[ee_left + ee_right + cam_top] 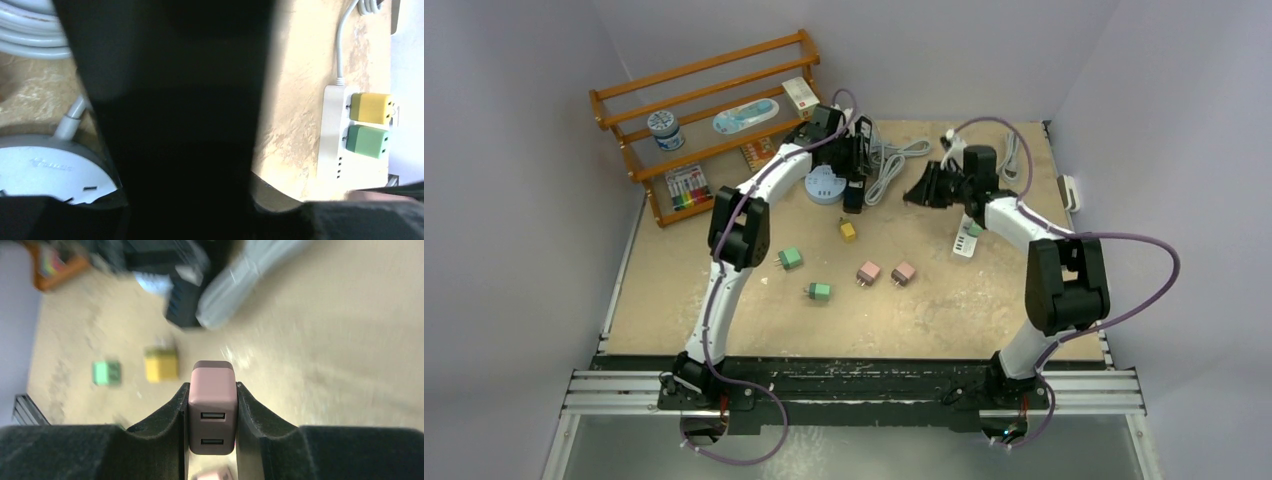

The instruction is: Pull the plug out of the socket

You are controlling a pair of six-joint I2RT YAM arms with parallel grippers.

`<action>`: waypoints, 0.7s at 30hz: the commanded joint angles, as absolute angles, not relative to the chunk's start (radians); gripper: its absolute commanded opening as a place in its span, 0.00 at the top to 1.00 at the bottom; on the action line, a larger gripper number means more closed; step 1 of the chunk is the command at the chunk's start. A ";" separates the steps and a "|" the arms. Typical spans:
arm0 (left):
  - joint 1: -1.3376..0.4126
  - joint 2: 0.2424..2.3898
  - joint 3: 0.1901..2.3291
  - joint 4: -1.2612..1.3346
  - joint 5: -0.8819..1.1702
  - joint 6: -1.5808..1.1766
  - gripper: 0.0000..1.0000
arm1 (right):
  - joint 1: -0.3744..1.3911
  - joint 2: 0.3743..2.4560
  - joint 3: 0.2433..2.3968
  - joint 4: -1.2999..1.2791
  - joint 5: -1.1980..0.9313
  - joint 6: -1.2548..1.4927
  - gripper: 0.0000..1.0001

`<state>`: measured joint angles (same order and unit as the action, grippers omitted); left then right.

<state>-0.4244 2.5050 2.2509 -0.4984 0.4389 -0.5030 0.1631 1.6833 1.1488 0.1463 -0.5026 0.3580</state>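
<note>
My right gripper (212,386) is shut on a pink plug (212,405) with two USB ports and holds it in the air above the table. In the top view the right gripper (921,188) is left of a white power strip (967,240). That strip (332,135) holds a yellow plug (371,107) and a green plug (367,141). My left gripper (856,170) is on a black socket block (854,198), which fills most of the left wrist view (175,100) and hides the jaws.
Loose plugs lie mid-table: two green (790,258) (820,291), two pink (869,272) (904,272), one yellow (848,230). A round light blue hub (825,185) and coiled grey cables (894,160) sit at the back. A wooden rack (704,120) stands at the back left.
</note>
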 commanded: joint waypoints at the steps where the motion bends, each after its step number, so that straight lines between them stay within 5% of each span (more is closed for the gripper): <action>1: -0.379 2.498 2.284 -0.637 0.387 -0.428 0.46 | 0.171 1.656 1.046 0.103 -0.497 0.294 1.00; 7: -0.338 2.420 2.261 -0.753 0.256 -0.371 0.28 | 0.214 1.636 1.032 0.039 -0.456 0.304 1.00; 15: -0.286 2.338 2.302 -0.870 0.143 -0.362 0.21 | 0.300 1.693 1.037 -0.012 -0.421 0.315 0.89; 21: -0.277 2.083 1.942 -0.698 0.099 -0.499 0.18 | 0.316 1.713 1.047 -0.033 -0.427 0.327 0.68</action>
